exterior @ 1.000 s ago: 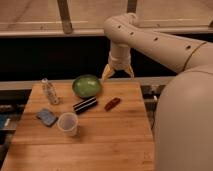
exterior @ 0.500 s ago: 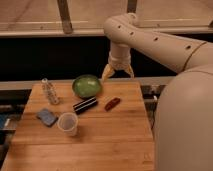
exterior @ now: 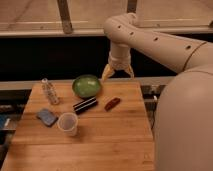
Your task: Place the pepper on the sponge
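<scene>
Pepper point(exterior: 112, 104), small, glossy and dark red-brown, lies on the wooden table point(exterior: 115, 142) a little toward the picture's right of the middle, its long axis slanting. Nothing touches it.

The gripper point(exterior: 118, 74) hangs above the far edge of the table, beyond the pepper and well apart from it. Its two yellowish fingers point(exterior: 106, 74) point down and are spread, with nothing between them. The thick white arm point(exterior: 150, 40) arches in from the right, and the robot's pale body point(exterior: 185, 125) fills the right side of the view.

The sponge point(exterior: 47, 117), a flat blue-grey pad with rounded corners, rests near the picture's left edge of the table, well apart from the pepper. Its top is bare.

Between the two lie other things. A black rectangular bar point(exterior: 85, 105) sits just to the left of the pepper, angled much the same way, close to it but not touching. A clear plastic cup point(exterior: 67, 123) stands upright just beside the sponge, on its right and slightly nearer the camera; I cannot tell whether the two touch. So the straight line from pepper to sponge crosses the bar and passes close to the cup's rim.

Farther back, a green bowl point(exterior: 86, 85) sits near the far edge of the table, just behind the bar and just left of the gripper. A small clear bottle point(exterior: 49, 91) stands upright left of the bowl, behind the sponge.
</scene>
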Action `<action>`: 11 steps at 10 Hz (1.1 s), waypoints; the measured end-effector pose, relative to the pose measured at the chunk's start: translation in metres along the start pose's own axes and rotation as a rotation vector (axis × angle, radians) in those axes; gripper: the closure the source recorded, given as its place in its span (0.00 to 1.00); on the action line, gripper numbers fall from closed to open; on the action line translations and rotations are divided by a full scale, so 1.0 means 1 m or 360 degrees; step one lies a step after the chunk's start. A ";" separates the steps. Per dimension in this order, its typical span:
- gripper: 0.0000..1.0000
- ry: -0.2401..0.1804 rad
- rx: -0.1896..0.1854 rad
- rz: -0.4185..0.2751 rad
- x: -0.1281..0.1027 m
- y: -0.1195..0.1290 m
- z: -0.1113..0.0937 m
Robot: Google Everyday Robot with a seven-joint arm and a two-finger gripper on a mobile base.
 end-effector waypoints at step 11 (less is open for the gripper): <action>0.20 -0.0145 -0.0022 0.0104 -0.013 0.012 -0.001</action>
